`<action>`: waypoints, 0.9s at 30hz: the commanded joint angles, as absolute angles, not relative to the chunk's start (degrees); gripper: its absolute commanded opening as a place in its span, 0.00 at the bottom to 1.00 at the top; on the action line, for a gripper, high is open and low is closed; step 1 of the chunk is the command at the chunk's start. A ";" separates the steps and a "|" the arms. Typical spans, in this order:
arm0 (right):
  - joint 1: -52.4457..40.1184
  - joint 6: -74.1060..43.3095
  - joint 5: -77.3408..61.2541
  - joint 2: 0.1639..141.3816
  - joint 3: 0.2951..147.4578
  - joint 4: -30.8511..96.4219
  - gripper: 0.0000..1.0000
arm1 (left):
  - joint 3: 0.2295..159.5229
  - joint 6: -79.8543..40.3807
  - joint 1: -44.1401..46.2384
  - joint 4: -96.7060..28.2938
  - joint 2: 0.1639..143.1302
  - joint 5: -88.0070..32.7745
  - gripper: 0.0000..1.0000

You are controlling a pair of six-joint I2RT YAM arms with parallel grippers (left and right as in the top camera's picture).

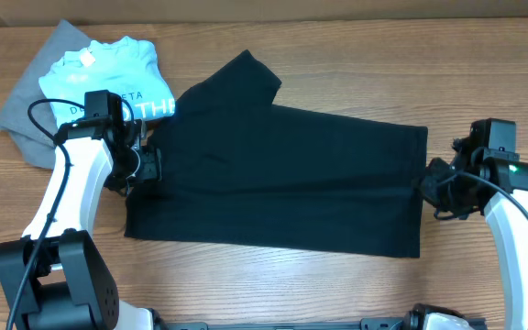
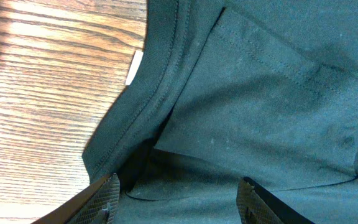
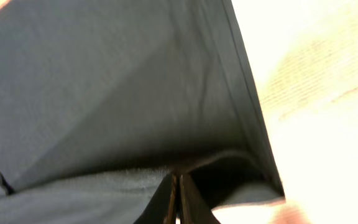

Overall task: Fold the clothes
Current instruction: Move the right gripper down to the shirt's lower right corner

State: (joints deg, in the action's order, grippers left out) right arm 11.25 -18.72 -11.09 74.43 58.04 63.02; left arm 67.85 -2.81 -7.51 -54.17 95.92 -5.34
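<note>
The black T-shirt [image 1: 282, 174] is laid flat across the middle of the worktop [image 1: 356, 55], with one sleeve pointed toward the upper centre. The left claw [image 1: 147, 167] is seen released, its fingers spread over the collar at the left edge. The right claw [image 1: 432, 188] is clenched on the hem at the right edge.

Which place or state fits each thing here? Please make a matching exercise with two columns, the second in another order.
1 black T-shirt
2 light blue T-shirt
3 grey garment
4 right gripper

A shut on the black hem
B spread out in the middle
C lowest in the far left pile
D lying on the grey garment

Pairs: 1-B, 2-D, 3-C, 4-A
</note>
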 commanded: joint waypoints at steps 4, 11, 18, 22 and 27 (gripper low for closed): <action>11.42 -23.99 -9.91 67.53 59.66 74.43 0.04 | 67.59 -2.55 -7.38 -53.84 95.61 -5.91 0.63; 11.33 -28.97 -10.09 60.23 59.66 82.63 0.04 | 67.59 -2.55 -7.38 -53.28 95.61 -5.82 0.64; 11.27 -33.54 -10.52 50.37 59.66 88.92 0.04 | 67.59 -2.57 -7.38 -53.47 95.61 -6.04 0.63; 11.27 -34.81 -11.33 49.76 59.66 91.92 0.04 | 67.59 -2.55 -7.38 -53.10 95.61 -6.02 0.63; 11.27 -34.92 -11.68 49.78 59.66 92.66 0.04 | 67.59 -2.57 -7.38 -53.10 95.61 -6.00 0.64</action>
State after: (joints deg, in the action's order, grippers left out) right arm 11.25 -33.95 -11.62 50.09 58.08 92.44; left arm 67.83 -2.81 -7.53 -53.15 95.92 -5.34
